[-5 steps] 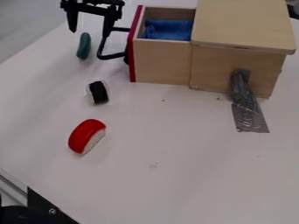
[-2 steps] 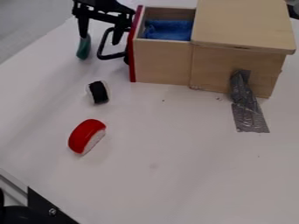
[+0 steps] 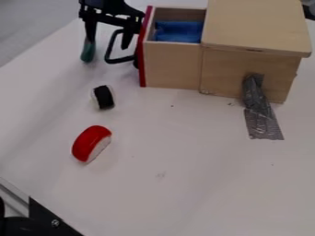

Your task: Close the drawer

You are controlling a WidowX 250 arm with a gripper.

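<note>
Two fingers of the black gripper [image 3: 108, 44] stand wide apart, pointing down, at the upper left of the view, with nothing held between them. One finger is in front of the green toy [image 3: 87, 51], hiding its upper part; the other is seen within the outline of the black handle [image 3: 119, 60], close to the red front panel [image 3: 145, 55]. Whether either finger touches the handle, I cannot tell.

The drawer [image 3: 172, 64] is open, sticking out from the left side of the wooden box [image 3: 255, 23], near the top of the view. Its red panel faces the gripper, and the handle juts out from that panel. A blue cloth [image 3: 178, 31] lies inside the drawer, toward its back wall.

One strip of silver tape [image 3: 261, 115] runs from the near side of the box down onto the white table [image 3: 184, 184], creased along its length. Left of the drawer and nearer the camera, a small black and white toy [image 3: 104, 97] rests on the table. Nearer still lies a red and white toy [image 3: 89, 144], its red back curved and turned to the left, its pale side facing right. At the lower left corner is a black bracket [image 3: 46, 216] with a screw in it.
</note>
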